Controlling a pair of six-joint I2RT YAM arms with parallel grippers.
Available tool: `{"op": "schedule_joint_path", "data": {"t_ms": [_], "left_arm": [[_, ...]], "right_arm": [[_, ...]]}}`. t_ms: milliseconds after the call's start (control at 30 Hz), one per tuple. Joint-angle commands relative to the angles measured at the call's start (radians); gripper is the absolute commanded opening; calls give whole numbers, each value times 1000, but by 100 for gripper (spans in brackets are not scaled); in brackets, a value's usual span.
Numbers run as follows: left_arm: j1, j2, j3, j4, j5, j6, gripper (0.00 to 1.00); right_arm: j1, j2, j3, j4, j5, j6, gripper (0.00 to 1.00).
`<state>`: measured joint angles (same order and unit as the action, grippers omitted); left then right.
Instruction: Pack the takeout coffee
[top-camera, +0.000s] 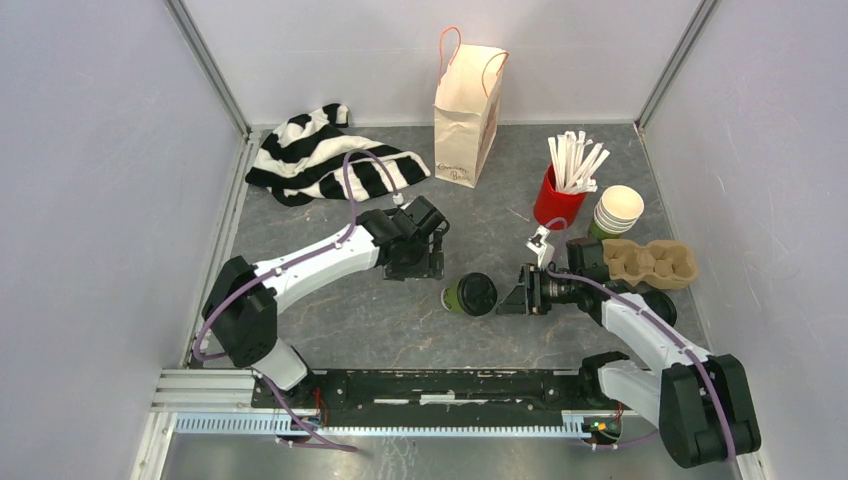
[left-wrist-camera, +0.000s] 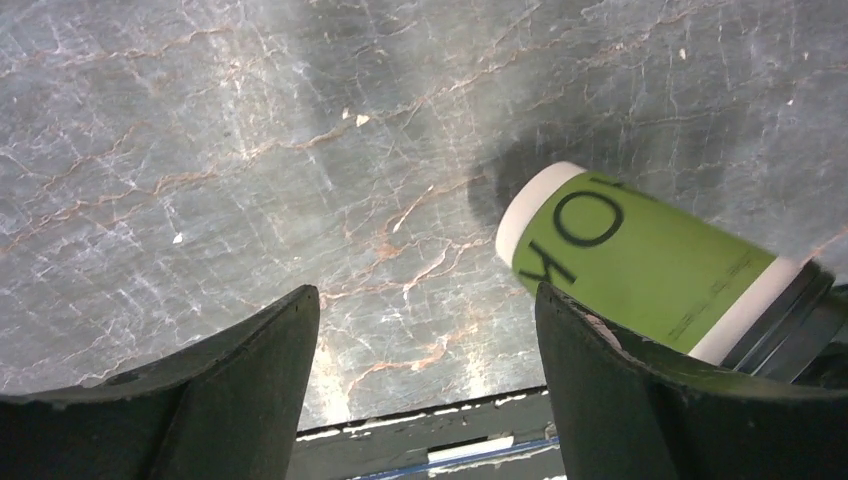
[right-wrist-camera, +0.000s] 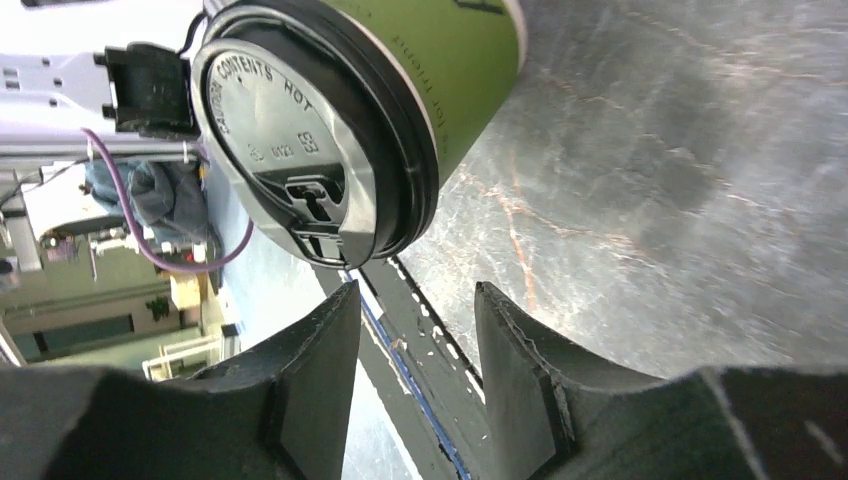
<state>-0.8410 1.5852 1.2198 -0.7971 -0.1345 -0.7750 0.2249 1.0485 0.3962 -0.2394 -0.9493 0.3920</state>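
Coffee cup (top-camera: 470, 296) is tipped at a slant, lid end up, on the table (top-camera: 330, 320), right btw the two arms, and neither one has hold of it.

Left gripper (left-wrist-camera: 425, 298) has its fingers spread wide w/ nothing but bare tabletop in the gap. From its wrist cam the cup lies just outside one finger, not between them. The pale base rim points toward the middle of the view and the lid end runs off toward the edge. Can't tell if that finger touches it.

Right gripper (right-wrist-camera: 415, 295) is also parted, narrower gap, nothing in it either. It's aimed at the cup's black lid (right-wrist-camera: 300, 160), which faces pretty much straight into that wrist cam, just ahead of the fingertips. From the top cam there looks to be a thin gap btw them.

Further out on the right side, beside the right arm, there's a cardboard cup carrier (top-camera: 650, 263). Next to it are a stack of lidless cups (top-camera: 617, 210) and a red cup (top-camera: 556, 203) full of white sticks (top-camera: 576, 160). A paper bag (top-camera: 468, 115) stands upright at the back middle, and a b/w striped cloth (top-camera: 325, 155) is crumpled at the back left.
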Motion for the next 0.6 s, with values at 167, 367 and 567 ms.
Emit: {"op": "schedule_joint_path", "data": {"t_ms": [167, 367, 567], "left_arm": [[0, -191, -109, 52, 127, -46, 86], [11, -228, -154, 212, 227, -75, 94], [30, -183, -129, 292, 273, -84, 97]], "right_arm": [[-55, 22, 82, 26, 1, 24, 53], [-50, 76, 124, 87, 15, 48, 58], [-48, 100, 246, -83, 197, -105, 77]]}}
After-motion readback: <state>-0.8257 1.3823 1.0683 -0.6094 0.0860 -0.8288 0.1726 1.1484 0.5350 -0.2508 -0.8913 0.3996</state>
